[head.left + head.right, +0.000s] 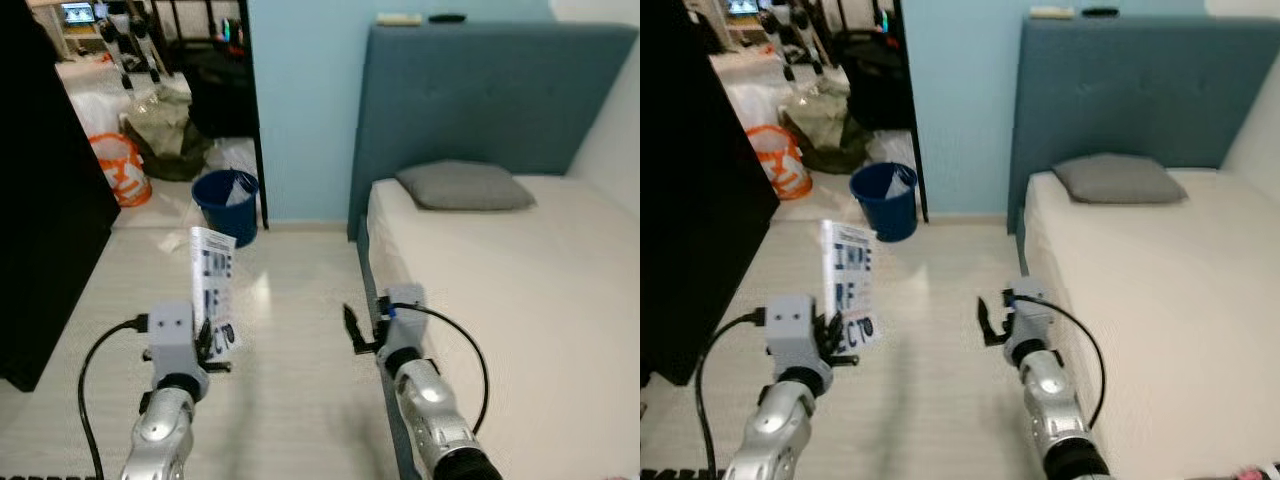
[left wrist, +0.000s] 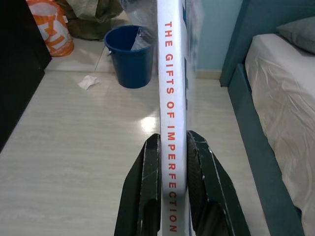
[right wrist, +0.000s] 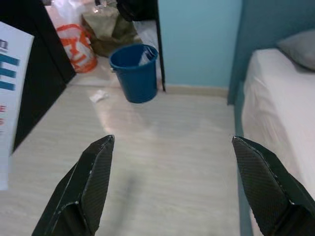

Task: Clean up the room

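**Book held upright over a bedroom floor**

Left gripper (image 2: 173,196) sits in the lower left of the head views, its two black fingers (image 2: 147,191) pressed against both covers of a white book (image 1: 213,290) that stands upright above them. From the wrist, the spine faces the camera with red letters reading "THE GIFTS OF IMPERFECTION"; the book's lower end is cut off by the frame edge, and its front cover shows only at a slant in the head views, so the cover print is hard to read.

Right gripper (image 3: 182,182) is at lower centre, beside the bed's edge, fingers spread wide with nothing between them; bare pale floor (image 1: 290,330) lies beyond.

Further up the frame, a blue bucket (image 1: 228,205) stands on the floor by a light blue wall, something pale inside it that I cannot identify. A small crumpled white scrap (image 2: 88,81) lies just left of it. Behind, at upper left, sit an orange-and-white bag (image 1: 122,168) and an olive sack (image 1: 168,135), partly hidden by a black cabinet (image 1: 45,200) along the left edge.

On the right, the bed (image 1: 520,290) carries a grey pillow (image 1: 465,186) against a blue headboard (image 1: 490,95); two small items on the headboard's top are too small to identify.
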`<state>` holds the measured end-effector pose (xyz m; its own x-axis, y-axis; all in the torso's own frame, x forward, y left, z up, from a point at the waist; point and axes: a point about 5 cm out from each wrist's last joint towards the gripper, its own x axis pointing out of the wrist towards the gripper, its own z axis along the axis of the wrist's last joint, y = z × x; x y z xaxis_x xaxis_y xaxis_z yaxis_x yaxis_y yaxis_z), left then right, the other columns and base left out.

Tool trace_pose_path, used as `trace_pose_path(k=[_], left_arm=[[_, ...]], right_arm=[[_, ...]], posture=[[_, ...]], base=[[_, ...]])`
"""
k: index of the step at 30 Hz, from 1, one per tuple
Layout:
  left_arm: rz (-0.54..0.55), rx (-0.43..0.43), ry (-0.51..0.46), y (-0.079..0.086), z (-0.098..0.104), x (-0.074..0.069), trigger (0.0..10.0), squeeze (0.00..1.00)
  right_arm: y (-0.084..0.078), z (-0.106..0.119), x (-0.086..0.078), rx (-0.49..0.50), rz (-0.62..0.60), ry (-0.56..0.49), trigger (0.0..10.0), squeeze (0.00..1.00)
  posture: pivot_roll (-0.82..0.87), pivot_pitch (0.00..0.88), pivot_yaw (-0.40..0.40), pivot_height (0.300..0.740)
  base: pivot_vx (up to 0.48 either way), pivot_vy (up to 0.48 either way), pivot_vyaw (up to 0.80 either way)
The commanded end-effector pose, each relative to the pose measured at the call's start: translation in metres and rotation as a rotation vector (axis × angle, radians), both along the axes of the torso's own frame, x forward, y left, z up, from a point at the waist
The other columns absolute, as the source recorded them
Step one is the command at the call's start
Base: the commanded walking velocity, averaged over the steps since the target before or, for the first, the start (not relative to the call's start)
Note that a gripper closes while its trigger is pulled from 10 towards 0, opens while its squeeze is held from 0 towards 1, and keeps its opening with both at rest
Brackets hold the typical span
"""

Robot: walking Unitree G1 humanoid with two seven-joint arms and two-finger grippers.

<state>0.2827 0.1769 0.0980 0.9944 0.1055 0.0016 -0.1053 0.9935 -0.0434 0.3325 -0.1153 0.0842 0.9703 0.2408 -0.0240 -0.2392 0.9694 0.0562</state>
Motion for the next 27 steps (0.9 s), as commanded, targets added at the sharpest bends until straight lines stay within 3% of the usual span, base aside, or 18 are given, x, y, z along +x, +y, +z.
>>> trace_pose_path(k=[1, 27], left_arm=[[0.027, 0.008, -0.02, 0.0059, 0.002, -0.0023, 10.0, 0.0], [0.027, 0.008, -0.022, 0.006, 0.0017, -0.0028, 10.0, 0.0]], right_arm=[[0.004, -0.0042, -0.0029, 0.001, 0.015, 0.014, 10.0, 0.0], [0.0044, -0.0038, -0.0027, -0.001, 0.022, 0.012, 10.0, 0.0]], posture=[[0.07, 0.11, 0.002, 0.74], [0.07, 0.101, -0.001, 0.74]], base=[[0.386, 0.0, 0.0], [0.385, 0.0, 0.0]])
